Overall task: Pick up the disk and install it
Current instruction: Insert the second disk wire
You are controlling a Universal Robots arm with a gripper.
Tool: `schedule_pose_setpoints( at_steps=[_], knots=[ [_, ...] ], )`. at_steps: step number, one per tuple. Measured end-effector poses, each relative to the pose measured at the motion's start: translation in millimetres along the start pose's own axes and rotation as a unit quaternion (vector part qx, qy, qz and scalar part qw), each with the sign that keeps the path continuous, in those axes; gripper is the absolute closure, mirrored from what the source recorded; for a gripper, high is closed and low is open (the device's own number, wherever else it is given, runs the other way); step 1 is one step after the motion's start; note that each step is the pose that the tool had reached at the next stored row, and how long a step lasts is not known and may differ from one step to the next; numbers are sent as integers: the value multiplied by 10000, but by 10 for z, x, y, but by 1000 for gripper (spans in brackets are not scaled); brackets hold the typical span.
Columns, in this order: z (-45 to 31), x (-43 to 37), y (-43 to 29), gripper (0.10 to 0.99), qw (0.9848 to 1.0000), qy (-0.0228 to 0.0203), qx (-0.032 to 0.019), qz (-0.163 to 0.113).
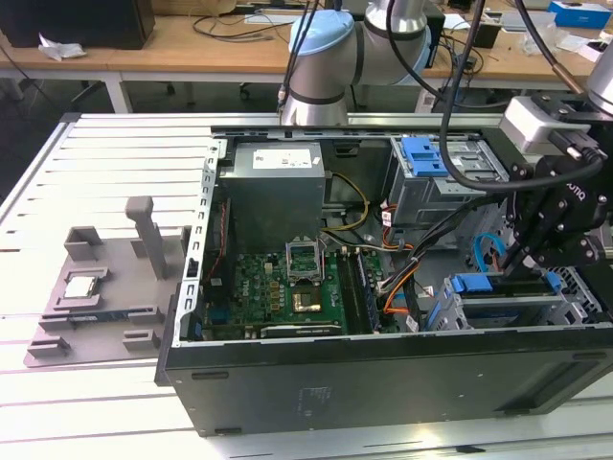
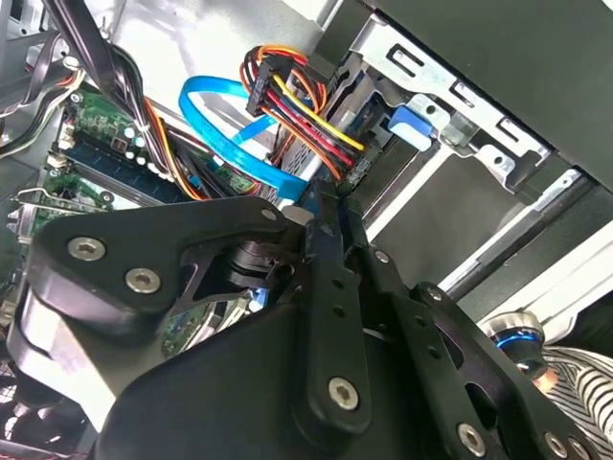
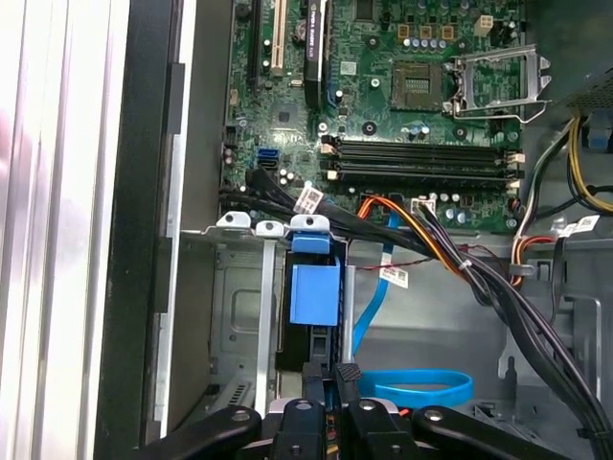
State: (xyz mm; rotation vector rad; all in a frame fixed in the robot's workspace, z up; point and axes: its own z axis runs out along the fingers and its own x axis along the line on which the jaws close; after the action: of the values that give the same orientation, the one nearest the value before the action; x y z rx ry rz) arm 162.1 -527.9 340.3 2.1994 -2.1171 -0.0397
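Note:
The disk [image 1: 471, 284] stands on edge in the metal drive bay [image 1: 498, 311] at the near corner of the open computer case, on the exterior view's right. In the first wrist view I see its blue carrier end [image 3: 314, 292] between the bay's metal walls [image 3: 244, 316]. My black gripper [image 1: 534, 261] hangs right above the disk. Its fingertips are close together at the disk's upper edge, in both wrist views [image 3: 334, 376] [image 2: 324, 216]. I cannot tell whether the tips touch it.
A bundle of black, orange and blue cables [image 3: 450, 254] runs close beside the bay. Past it lies the green motherboard [image 1: 287, 287], with the power supply [image 1: 273, 182] and a second cage with a blue latch [image 1: 426, 153] behind. A grey fixture [image 1: 105, 287] holding a small chip lies outside the case.

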Motion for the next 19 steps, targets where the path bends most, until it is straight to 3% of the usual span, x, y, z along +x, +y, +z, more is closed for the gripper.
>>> schedule_pose_setpoints(
  at_steps=[10, 12, 17, 19],
  knots=[
    [34, -1, 14, 925, 10000, -7, 1, -1],
    [32, -1, 15, 851, 10000, -4, 0, 0],
    [-131, -18, 27, 851, 10000, -3, 2, 0],
    [-200, -26, 33, 929, 10000, -2, 3, 1]
  ],
)
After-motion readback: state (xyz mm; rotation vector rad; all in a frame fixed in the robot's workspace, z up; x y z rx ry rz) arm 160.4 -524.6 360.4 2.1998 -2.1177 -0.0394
